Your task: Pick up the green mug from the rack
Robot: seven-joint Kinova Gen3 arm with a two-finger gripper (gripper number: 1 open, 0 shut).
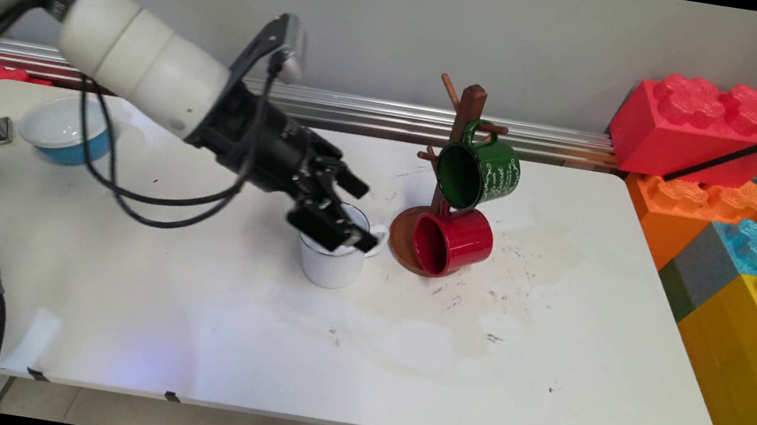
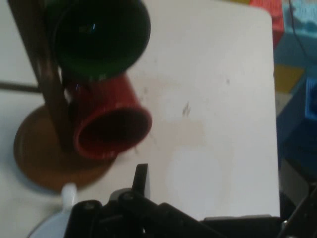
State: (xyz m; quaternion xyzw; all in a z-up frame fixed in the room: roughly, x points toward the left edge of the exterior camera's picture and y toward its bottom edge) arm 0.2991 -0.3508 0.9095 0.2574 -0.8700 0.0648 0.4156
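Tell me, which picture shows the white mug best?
The main view: the white mug stands upright there, whole but for its rim under the gripper. The hand view catches only its handle and a sliver of rim at the bottom edge.

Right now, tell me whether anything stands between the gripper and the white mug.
Nothing visible does. The gripper is already at the white mug, over its rim, with one finger seemingly across the opening. The mug tree, with its green mug and red mug, stands apart beside it.
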